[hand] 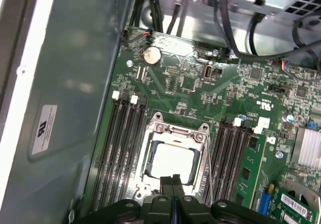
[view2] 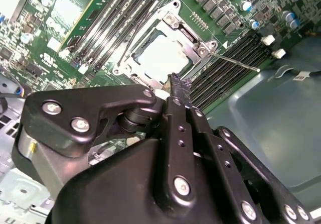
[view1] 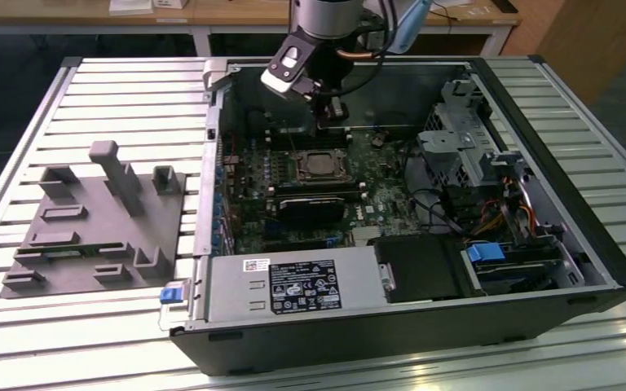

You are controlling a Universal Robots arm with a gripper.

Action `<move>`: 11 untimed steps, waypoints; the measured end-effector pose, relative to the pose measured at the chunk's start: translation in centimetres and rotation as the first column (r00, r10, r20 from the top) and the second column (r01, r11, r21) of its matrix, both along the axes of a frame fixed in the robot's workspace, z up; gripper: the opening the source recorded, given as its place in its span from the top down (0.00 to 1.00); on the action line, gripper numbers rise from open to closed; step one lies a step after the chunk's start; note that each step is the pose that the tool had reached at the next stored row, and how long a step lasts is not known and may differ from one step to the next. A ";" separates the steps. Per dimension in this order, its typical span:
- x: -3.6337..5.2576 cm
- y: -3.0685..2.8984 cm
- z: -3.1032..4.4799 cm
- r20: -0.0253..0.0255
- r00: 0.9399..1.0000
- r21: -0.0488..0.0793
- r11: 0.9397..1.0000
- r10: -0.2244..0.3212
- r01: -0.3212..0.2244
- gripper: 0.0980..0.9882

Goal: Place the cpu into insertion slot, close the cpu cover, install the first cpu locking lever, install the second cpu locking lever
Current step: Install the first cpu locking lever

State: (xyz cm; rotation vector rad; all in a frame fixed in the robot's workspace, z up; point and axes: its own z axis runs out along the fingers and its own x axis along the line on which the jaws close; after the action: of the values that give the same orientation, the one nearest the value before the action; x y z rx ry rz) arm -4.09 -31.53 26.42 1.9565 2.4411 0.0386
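cpu [hand: 170, 161] lies under the cpu cover [hand: 178, 131], near the closed end effector [hand: 173, 178].

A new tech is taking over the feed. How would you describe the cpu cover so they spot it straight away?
Inside the open computer case, find the green motherboard. Between its two banks of long black memory slots lies the cpu cover. It is the only thin silvery square frame there, and its window shows the cpu and its dull metal top.
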 end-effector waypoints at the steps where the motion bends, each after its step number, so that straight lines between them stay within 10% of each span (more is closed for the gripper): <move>1: 0.00 0.00 0.00 0.000 1.000 0.000 1.000 0.008 -0.008 0.99; 11: 0.00 -0.01 0.00 0.000 0.995 0.000 0.995 0.099 -0.099 0.99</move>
State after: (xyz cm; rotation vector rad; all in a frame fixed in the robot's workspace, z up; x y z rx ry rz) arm -4.08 -31.54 26.42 1.8336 2.5361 0.0395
